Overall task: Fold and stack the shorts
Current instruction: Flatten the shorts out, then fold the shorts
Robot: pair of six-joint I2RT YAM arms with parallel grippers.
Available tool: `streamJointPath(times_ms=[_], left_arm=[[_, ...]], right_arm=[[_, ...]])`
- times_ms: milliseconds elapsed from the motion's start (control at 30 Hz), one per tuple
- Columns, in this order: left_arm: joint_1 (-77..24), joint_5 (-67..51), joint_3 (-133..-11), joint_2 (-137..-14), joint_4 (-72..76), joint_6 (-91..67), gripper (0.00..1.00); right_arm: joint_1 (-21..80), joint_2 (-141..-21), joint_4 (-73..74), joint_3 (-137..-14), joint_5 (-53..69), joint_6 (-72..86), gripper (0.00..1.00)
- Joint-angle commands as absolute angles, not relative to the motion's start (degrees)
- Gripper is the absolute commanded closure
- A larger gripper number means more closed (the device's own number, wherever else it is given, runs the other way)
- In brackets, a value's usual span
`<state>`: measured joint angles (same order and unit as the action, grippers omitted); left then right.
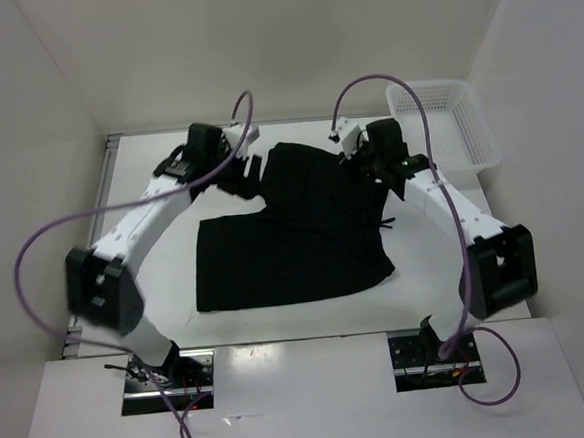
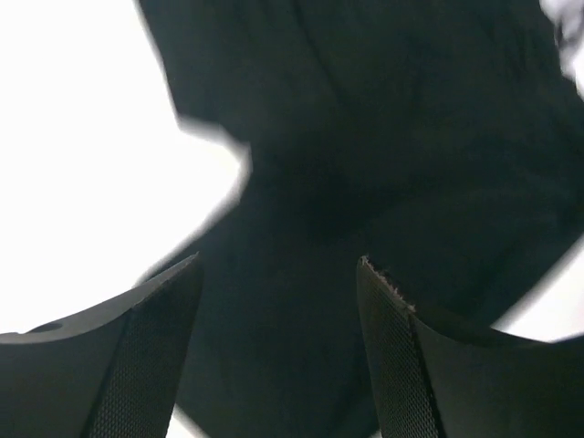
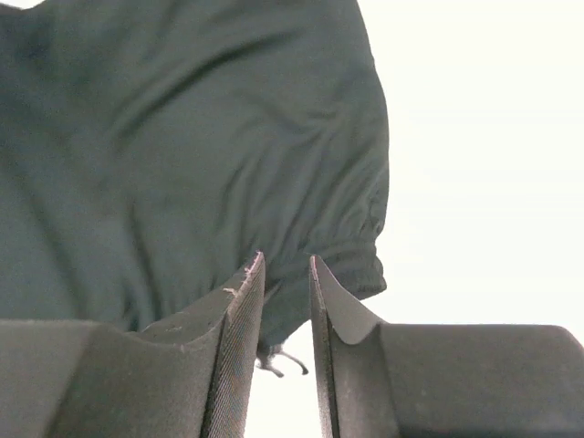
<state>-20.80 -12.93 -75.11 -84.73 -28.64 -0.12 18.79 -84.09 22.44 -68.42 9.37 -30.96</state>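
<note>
1. The shorts [image 1: 294, 244] lie spread on the white worktop [image 1: 427, 290], about midway between the two arms. The near part lies flat. The far part is narrower and reaches toward the back edge.
2. I see the left tool [image 1: 252, 172] at the far left edge of the shorts, its arm reaching in from the left.
3. In the left wrist view that tool [image 2: 279, 265] stands wide. Its two fingers [image 2: 155, 365] are well apart, and black cloth [image 2: 383, 137] fills the space beyond them. Bright worktop shows to the left. Nothing sits between the pads that I can make out, though the view is blurred.
4. The right tool [image 1: 366, 157] is at the far right side of the shorts, near the gathered edge.
5. In the right wrist view that tool [image 3: 286, 260] is narrow, with only a slim gap between the fingers [image 3: 228, 365]. The puckered hem of the shorts [image 3: 182, 146] sits right at the tips. I cannot tell whether any cloth is pinched.
6. A white mesh basket [image 1: 443, 118] stands at the far right corner, apart from the shorts.
</note>
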Motion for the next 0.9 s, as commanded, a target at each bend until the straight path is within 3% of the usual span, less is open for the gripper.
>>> streamJointPath(times_ms=[0, 133, 233, 400, 533, 767, 867], left_arm=[[-18.8, -20.6, -90.2, -106.2, -28.6, 0.0, 0.25], [-17.7, -18.7, -107.5, -121.3, -28.7, 0.0, 0.25], [-17.7, -15.3, -114.1, -128.5, -27.2, 0.0, 0.23], [-17.7, -9.4, -116.2, -135.1, -27.1, 0.0, 0.22], [-19.9, -10.7, -112.5, -137.0, -28.2, 0.0, 0.21], [-22.1, -10.7, -112.5, -138.3, -30.6, 0.0, 0.47], [-22.8, -10.7, -111.8, -138.3, -31.2, 0.0, 0.65]], right_arm=[[16.4, -94.0, 16.5, -72.1, 6.5, -20.3, 0.68], [10.6, -102.9, 15.9, -78.9, 4.4, -14.8, 0.67], [9.3, -107.0, 15.1, -80.8, 3.8, -12.7, 0.5], [7.4, -110.9, 14.6, -82.6, 2.4, -12.1, 0.28], [7.4, -114.2, 15.1, -82.6, 1.8, -12.1, 0.24], [7.4, -117.6, 17.9, -82.6, 6.8, -13.3, 0.25], [8.4, -118.7, 18.5, -82.6, 6.8, -14.7, 0.27]])
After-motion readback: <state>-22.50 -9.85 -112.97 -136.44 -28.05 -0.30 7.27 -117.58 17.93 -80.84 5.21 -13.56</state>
